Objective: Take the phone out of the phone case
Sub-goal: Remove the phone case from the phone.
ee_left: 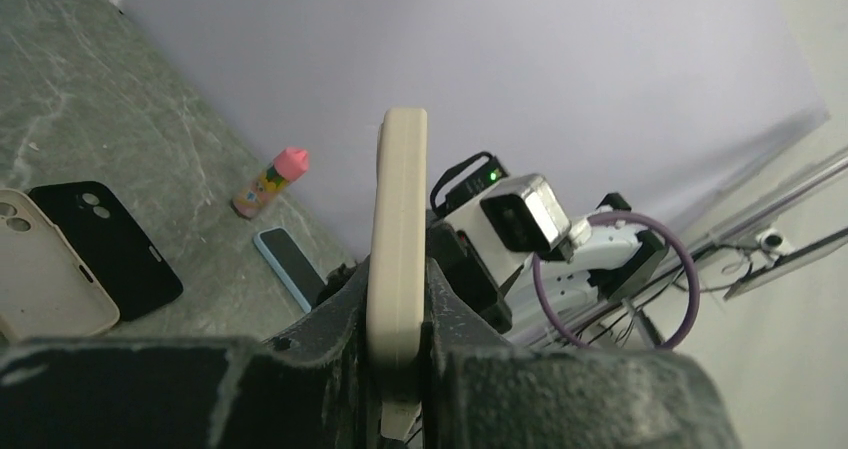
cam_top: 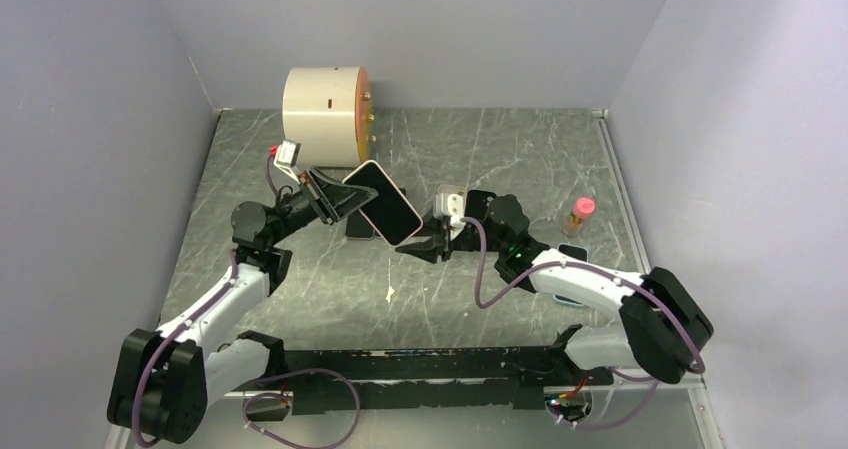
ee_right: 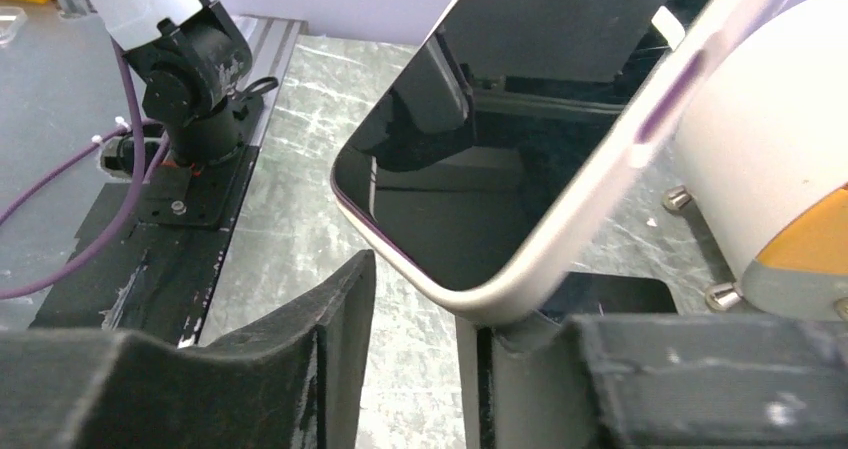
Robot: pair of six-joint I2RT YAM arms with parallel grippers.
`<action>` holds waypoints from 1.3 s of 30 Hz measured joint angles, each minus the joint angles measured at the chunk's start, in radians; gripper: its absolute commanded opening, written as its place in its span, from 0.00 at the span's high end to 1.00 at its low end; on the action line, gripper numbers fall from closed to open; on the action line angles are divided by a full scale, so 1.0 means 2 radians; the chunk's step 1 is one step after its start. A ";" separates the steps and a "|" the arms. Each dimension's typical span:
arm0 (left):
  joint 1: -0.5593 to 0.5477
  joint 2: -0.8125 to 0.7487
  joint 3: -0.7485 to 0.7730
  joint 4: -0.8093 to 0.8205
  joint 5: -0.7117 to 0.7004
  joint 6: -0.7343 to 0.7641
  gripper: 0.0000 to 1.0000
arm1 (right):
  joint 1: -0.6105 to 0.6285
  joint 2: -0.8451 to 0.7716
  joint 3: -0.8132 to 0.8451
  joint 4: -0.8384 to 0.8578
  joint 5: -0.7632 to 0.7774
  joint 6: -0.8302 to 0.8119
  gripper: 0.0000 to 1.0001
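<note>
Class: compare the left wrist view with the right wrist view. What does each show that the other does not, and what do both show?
Left wrist only: a black case and a beige case lying flat, a pink-capped bottle, a blue-edged phone, and the left gripper clamping the held phone edge-on. Right wrist only: that phone's dark screen and a cream cylinder. Both: the right gripper and the held phone in its case, raised above the grey table.
</note>
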State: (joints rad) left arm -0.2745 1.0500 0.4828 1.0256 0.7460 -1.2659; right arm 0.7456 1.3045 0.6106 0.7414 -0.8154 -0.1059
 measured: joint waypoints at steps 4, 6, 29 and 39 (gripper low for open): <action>0.000 -0.010 0.022 -0.047 0.034 0.040 0.98 | -0.011 -0.040 -0.009 -0.030 -0.001 -0.001 0.49; 0.000 -0.024 0.031 -0.079 0.048 0.065 0.97 | -0.014 -0.064 -0.009 -0.054 -0.001 -0.005 0.47; 0.000 -0.045 0.051 -0.168 0.138 0.174 0.97 | -0.014 -0.099 0.080 -0.290 -0.051 -0.046 0.64; 0.000 -0.045 0.054 -0.163 0.158 0.173 0.97 | -0.016 -0.084 0.105 -0.350 -0.071 -0.082 0.90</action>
State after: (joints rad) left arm -0.2752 0.9596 0.5907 0.6994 1.0626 -0.9195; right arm 0.7143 1.1374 0.8196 0.0422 -0.9581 -0.2707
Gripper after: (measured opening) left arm 0.177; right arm 0.269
